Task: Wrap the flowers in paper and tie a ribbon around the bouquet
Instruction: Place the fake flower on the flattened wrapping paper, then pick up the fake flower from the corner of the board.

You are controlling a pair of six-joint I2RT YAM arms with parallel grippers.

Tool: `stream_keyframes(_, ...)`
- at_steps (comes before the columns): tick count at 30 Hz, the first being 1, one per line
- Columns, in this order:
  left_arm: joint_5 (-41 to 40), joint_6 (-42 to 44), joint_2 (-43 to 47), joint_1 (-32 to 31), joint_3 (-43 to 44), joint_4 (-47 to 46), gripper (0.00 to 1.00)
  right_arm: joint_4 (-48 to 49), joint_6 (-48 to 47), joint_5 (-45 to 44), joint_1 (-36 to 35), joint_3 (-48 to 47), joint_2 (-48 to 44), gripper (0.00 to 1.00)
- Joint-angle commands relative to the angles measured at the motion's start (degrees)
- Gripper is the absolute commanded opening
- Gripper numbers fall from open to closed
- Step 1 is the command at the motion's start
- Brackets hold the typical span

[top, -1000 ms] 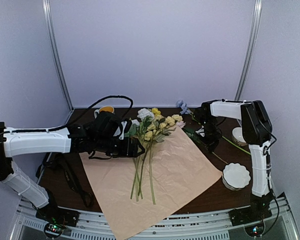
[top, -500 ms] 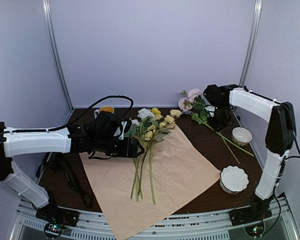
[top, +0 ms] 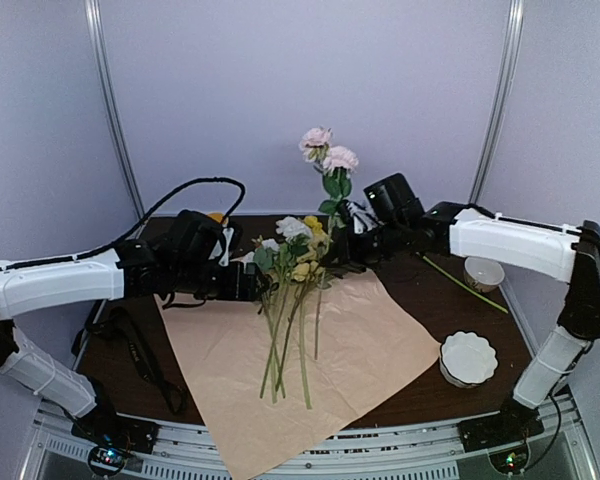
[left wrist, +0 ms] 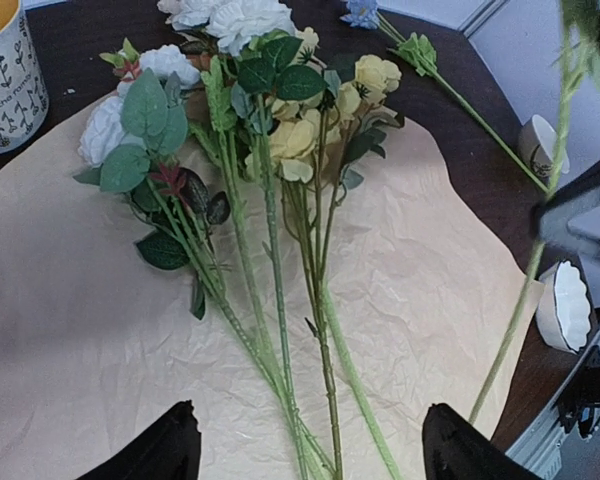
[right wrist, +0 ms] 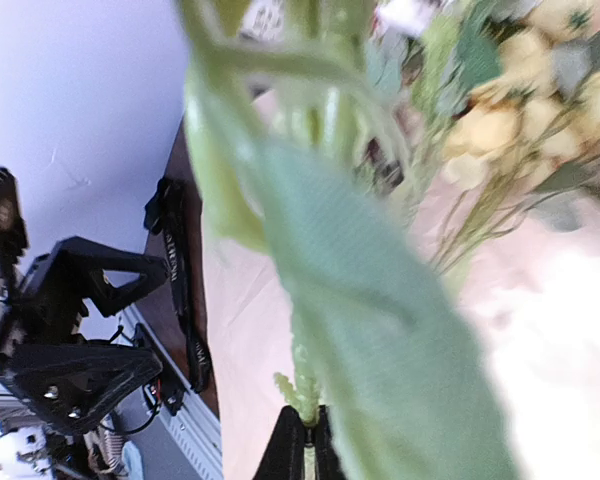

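Right gripper (top: 356,222) pinches the pink flower (top: 325,158), seemingly halfway up; left gripper (left wrist: 310,455) gapes empty. Stems (left wrist: 278,330) look light and whippy: you grip low, gently.

dark table (top: 430,300), peach paper (top: 365,350), mug (left wrist: 5,75), scalloped bowl (top: 468,355)

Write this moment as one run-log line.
left gripper: open, above flowers on paper | right gripper: shut on pink flower stem, blooms upward

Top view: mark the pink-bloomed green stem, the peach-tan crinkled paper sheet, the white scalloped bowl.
pink-bloomed green stem (top: 317,138), top view, on the upper bloom.
peach-tan crinkled paper sheet (top: 380,340), top view, bare right part.
white scalloped bowl (top: 470,336), top view, far rim.
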State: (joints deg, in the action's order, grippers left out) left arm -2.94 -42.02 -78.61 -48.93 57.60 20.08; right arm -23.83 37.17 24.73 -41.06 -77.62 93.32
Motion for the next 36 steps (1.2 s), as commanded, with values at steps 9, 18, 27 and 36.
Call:
stream_keyframes(9,-2.1,1.0,6.5,2.9,-5.7,0.0,0.8,10.1,13.8,7.8,-7.0,-2.2,15.5,0.16)
stream_keyframes(18,-1.9,1.7,6.2,3.9,-5.6,0.0,0.8,-27.7,-17.5,-15.4,1.3,-17.3,9.8,0.64)
stream_keyframes(27,-2.6,2.6,5.2,4.0,-4.4,1.5,0.8,-44.9,-32.9,-33.1,22.4,-29.1,22.5,1.0)
stream_keyframes(36,-4.4,3.2,5.2,4.0,-3.9,3.4,0.8,-51.8,-33.5,-28.9,33.5,-44.4,41.4,1.0)
